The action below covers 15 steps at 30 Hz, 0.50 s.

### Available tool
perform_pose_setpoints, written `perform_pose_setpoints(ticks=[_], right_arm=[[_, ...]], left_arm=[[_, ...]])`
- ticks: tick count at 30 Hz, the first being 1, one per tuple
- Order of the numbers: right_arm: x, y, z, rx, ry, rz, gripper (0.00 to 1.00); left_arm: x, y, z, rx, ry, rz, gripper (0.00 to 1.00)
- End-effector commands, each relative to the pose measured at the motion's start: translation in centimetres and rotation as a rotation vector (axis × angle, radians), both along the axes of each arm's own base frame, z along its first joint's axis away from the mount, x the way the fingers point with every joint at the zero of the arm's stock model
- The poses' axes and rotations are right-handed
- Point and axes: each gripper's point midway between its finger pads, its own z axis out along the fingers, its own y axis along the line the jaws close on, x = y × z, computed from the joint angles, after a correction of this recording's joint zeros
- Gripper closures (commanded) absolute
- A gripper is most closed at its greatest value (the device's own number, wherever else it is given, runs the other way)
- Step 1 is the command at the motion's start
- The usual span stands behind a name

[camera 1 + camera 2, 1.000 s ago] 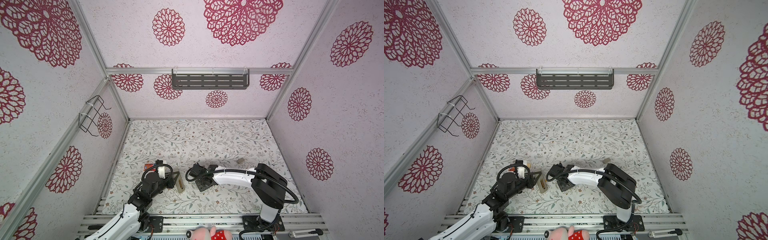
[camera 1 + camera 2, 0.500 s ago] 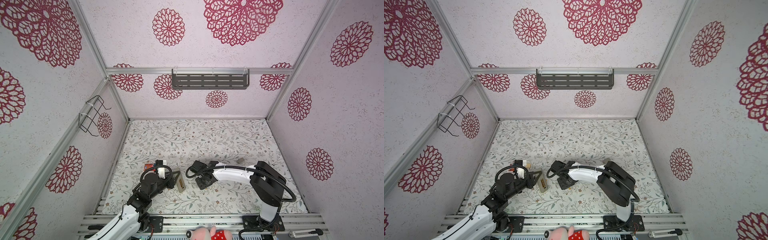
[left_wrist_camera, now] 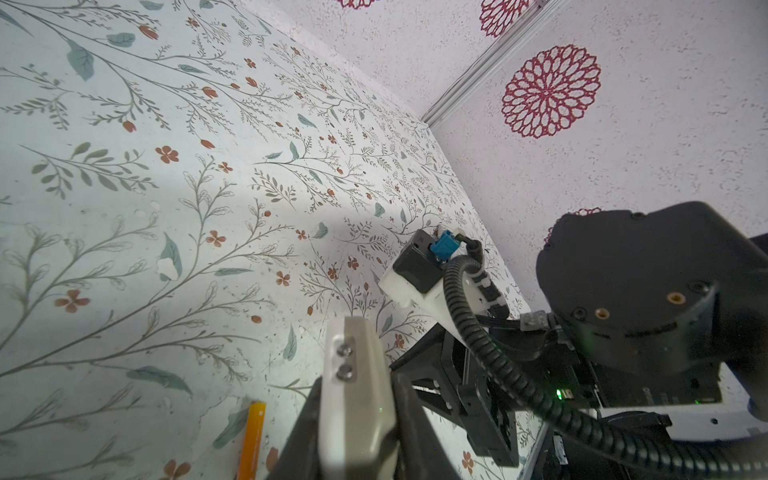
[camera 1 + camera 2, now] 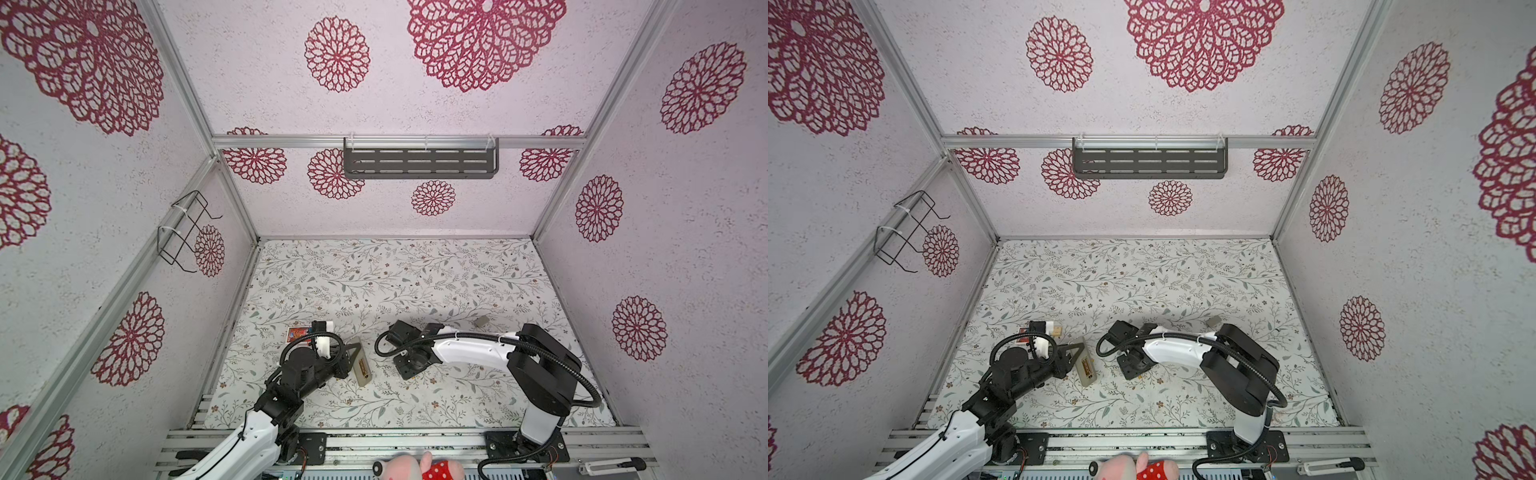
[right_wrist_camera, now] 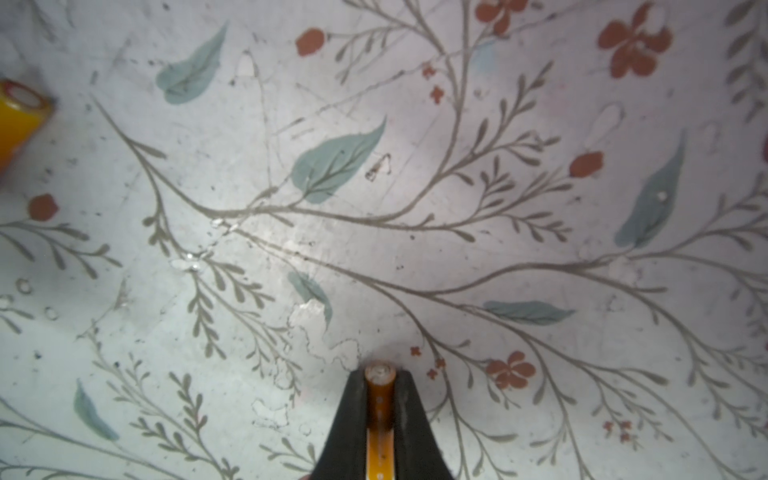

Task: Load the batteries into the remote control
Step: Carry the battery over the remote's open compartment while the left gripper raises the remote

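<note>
The left hand (image 3: 357,432) pinches the remote control (image 3: 353,365), its dark fingers (image 3: 305,419) tight against the pale casing; two small metal studs (image 3: 344,361) show on the end that sticks out. In both top views the remote is held near the front edge of the bench (image 4: 415,274), left of the middle. Just to its right, the right hand (image 5: 379,384) is clamped on one battery (image 5: 378,436), the orange body squeezed between both fingers, the pale metal tip poking out close to the flowered surface. The second battery (image 5: 18,120) lies loose on the bench, well apart from that hand. A red card box (image 4: 298,332) sits behind the left hand, and a small tan block (image 4: 482,321) lies right of the middle.
</note>
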Motion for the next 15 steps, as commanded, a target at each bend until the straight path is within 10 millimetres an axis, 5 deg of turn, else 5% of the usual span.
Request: perform_pose_setpoints(ticks=[1, 6, 15], right_arm=[[-1.3, -1.3, 0.4, -0.018, -0.004, 0.018, 0.98], [-0.7, 1.8, 4.6, 0.133, -0.155, 0.094, 0.99], [-0.3, 4.1, 9.0, 0.328, -0.33, 0.101, 1.0]], left_arm=[[0.2, -0.5, 1.1, -0.032, -0.02, -0.009, 1.0], [0.4, -0.8, 1.2, -0.043, 0.009, -0.006, 1.0], [1.0, -1.0, 1.0, -0.07, 0.105, 0.03, 1.0]])
